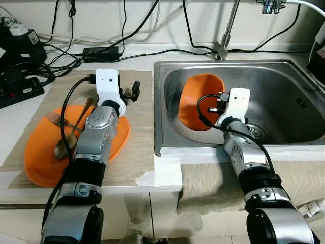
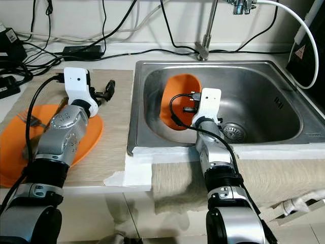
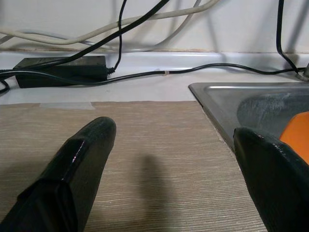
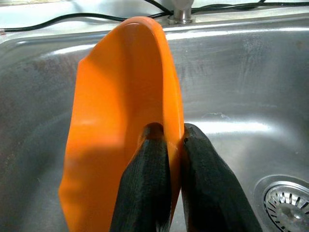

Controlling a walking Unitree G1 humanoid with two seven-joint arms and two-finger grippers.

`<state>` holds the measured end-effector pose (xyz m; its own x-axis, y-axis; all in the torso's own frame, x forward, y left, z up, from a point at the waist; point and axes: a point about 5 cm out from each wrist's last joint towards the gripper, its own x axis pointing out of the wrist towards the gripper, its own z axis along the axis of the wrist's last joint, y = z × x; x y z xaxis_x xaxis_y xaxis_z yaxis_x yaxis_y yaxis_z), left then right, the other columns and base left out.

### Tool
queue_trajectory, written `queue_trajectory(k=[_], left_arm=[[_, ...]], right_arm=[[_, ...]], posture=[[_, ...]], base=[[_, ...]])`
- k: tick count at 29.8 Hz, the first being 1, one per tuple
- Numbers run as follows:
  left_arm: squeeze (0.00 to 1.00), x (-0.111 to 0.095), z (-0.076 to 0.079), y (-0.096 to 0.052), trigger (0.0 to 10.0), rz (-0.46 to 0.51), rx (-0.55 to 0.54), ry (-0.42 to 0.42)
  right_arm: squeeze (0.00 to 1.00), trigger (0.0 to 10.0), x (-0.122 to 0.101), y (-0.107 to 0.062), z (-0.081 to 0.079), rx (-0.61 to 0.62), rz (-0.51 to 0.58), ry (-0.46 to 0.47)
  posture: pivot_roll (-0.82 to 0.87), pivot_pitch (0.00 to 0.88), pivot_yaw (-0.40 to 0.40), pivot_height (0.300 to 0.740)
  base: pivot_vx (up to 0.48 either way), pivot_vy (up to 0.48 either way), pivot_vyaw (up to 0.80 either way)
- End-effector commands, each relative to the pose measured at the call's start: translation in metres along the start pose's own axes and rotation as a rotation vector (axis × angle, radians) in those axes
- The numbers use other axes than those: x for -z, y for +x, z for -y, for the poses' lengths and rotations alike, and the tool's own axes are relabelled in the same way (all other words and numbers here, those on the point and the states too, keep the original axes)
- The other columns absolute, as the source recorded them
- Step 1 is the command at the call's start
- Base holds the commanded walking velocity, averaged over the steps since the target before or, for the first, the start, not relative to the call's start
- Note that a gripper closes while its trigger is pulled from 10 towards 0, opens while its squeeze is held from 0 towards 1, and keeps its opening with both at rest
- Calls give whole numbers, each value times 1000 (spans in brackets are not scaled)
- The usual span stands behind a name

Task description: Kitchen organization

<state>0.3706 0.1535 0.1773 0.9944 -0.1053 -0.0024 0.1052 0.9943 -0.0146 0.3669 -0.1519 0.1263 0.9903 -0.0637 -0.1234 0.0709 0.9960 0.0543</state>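
Observation:
An orange bowl point(image 1: 195, 99) stands on its edge in the left half of the steel sink point(image 1: 284, 86). My right gripper point(image 4: 166, 140) is shut on the bowl's rim, one finger inside and one outside. On the beige mat point(image 1: 139, 147) to the left lies an orange plate point(image 1: 35, 147) with a fork point(image 1: 58, 121) and a spoon point(image 1: 63, 145) on it. My left gripper point(image 3: 174, 145) is open above the mat beside the sink's left edge, holding nothing.
The tap's post point(image 1: 223, 43) rises behind the sink. A black power adapter point(image 1: 100, 52) and several cables run along the back wall, with a power strip point(image 1: 20, 91) at far left. A cloth point(image 1: 213, 185) hangs over the counter's front edge.

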Motion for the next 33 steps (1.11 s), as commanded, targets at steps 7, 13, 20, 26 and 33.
queue_trajectory(k=[7,13,20,26,33], left_arm=[[0,-8,4,2,10000,16,19,5],[0,-8,5,2,10000,14,24,1],[0,-7,4,1,10000,11,23,5],[0,-8,4,2,10000,12,27,8],[0,-8,5,2,10000,12,29,8]], right_arm=[[0,0,1,-1,2,-2,9,-18],[0,0,-2,-2,0,-16,42,-14],[0,0,-8,-2,-1,-28,76,-39],[0,0,-7,-2,-1,-24,57,-53],[0,10000,-6,-1,1,-1,44,-65]], posture=[[-11,0,50,740],[-10,0,48,740],[-12,0,46,740],[-13,0,45,740],[-13,0,44,740]], base=[[0,0,0],[0,0,0],[0,0,0],[0,0,0],[0,0,0]])
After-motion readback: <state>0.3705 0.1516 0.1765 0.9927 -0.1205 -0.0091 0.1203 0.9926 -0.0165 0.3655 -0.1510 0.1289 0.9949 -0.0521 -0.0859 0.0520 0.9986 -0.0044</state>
